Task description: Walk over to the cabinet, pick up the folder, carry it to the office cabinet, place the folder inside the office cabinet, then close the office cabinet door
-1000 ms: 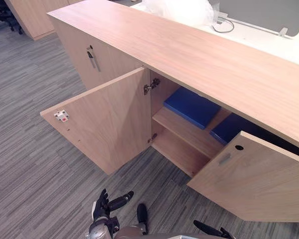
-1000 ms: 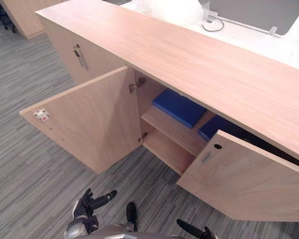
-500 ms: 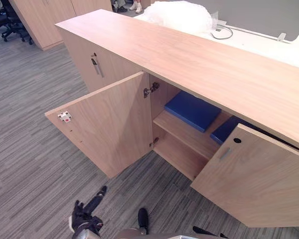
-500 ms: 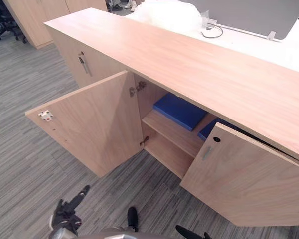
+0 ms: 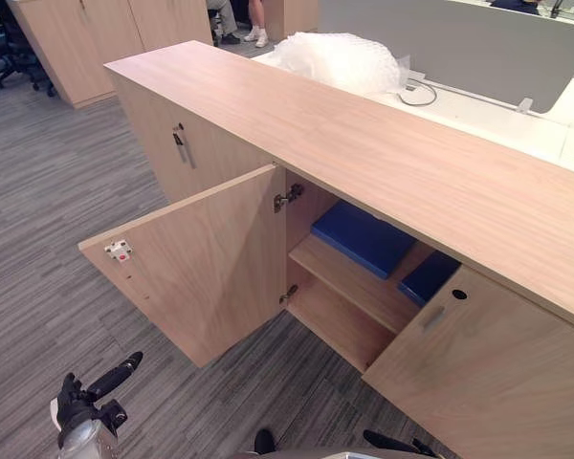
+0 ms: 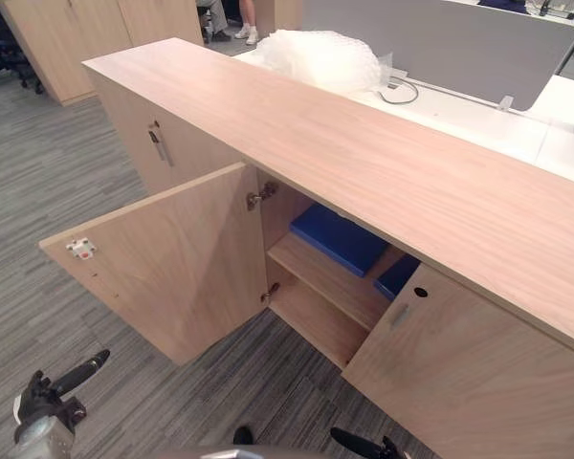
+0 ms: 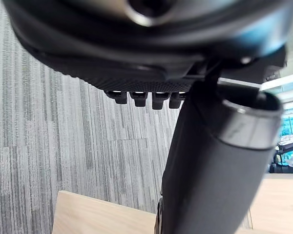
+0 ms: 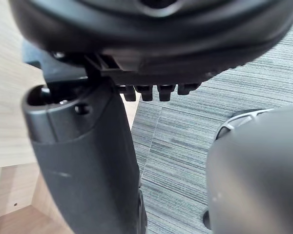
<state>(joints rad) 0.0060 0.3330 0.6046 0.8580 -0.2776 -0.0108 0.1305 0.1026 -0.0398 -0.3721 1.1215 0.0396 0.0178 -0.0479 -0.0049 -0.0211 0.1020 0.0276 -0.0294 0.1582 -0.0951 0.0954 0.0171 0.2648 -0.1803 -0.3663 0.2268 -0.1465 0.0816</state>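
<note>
On grey carpet (image 5: 38, 220), faced the office cabinet (image 5: 383, 143), blue folder (image 5: 364, 237) flat on its upper shelf (image 5: 354, 282), left hand (image 5: 77, 406) and right hand (image 5: 392, 441) loose-fingered and empty; probably needed a flat push near the free edge of the left door (image 5: 210, 268).

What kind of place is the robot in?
Probably an open-plan office: a long light-wood storage cabinet holding flat blue folders, a white desk with a grey partition screen behind it, grey striped carpet.
</note>
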